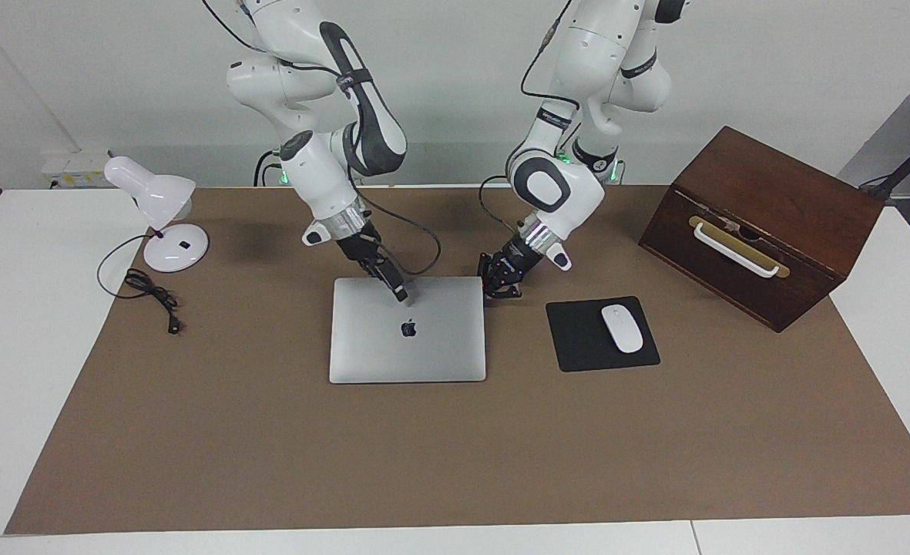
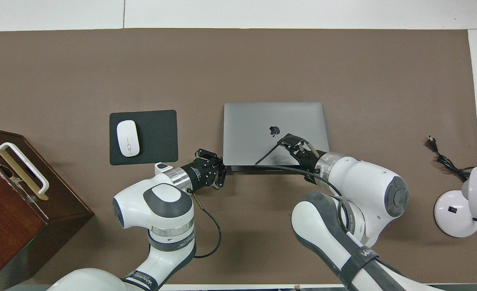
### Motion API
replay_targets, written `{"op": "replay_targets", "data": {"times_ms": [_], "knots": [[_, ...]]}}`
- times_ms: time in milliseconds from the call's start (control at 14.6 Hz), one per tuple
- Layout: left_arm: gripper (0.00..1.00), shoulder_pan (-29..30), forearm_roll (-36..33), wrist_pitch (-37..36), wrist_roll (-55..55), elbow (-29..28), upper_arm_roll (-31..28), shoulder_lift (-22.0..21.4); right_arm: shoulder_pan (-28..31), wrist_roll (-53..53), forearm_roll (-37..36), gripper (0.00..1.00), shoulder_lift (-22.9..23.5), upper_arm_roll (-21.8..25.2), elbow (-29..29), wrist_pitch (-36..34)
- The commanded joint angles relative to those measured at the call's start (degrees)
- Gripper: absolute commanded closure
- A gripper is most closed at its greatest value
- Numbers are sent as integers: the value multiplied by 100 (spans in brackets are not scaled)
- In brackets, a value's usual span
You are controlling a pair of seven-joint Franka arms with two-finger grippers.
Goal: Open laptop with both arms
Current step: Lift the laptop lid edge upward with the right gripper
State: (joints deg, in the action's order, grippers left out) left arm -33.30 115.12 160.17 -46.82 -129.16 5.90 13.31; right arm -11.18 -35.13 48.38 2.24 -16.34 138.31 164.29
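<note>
the laptop [image 1: 407, 330] lies slightly open on the brown mat of the worktop [image 1: 270, 462], about midway between the two arms, with the black mouse pad [image 1: 578, 339] beside it toward the left arm's end. its lid shows a dark gap along the edge nearest the robots in the overhead view, so the opening has already begun; this reads as an early step of the lift.

the left hand [image 1: 501, 291] sits low at the corner of the laptop nearest the robots on the mouse pad's side, just beside or touching the edge; which of the two i cannot tell. its fingertips are closed together and it grips nothing. the right hand [image 1: 401, 294] is over the lid, between the logo and the edge nearest the robots, its tip seemingly down on the lid or just above it. whether its fingers are parted or together i cannot tell.

as a judgement, the next move calls for one hand to keep the base from sliding or tipping while the other finds the lid's free edge and lifts it further. the gap puts the hinge at the edge away from the robots, so the lifting hand has to go to the near one, and catch the lid alone, not lid and base together. a thin smooth lid gives little purchase, so the lift should be slow and follow the hinge's arc.
</note>
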Motion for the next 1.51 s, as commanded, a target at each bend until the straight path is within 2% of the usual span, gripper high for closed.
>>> {"op": "replay_targets", "data": {"times_ms": [0, 275, 824, 1167, 1442], "knots": [[100, -168, 168, 102, 147, 101, -54, 251, -7, 208, 233, 0, 118, -27, -172, 156], [100, -168, 168, 102, 156, 101, -54, 251, -7, 296, 233, 0, 118, -36, -260, 174], [100, -168, 168, 102, 156, 101, -54, 251, 28, 383, 233, 0, 355, -18, -848, 112], [100, -168, 168, 102, 156, 101, -54, 251, 107, 489, 172, 0, 444, 122, -1358, -353], [100, -168, 168, 102, 156, 101, -54, 251, 107, 507, 23, 0, 452, 289, -1552, -547]]}}
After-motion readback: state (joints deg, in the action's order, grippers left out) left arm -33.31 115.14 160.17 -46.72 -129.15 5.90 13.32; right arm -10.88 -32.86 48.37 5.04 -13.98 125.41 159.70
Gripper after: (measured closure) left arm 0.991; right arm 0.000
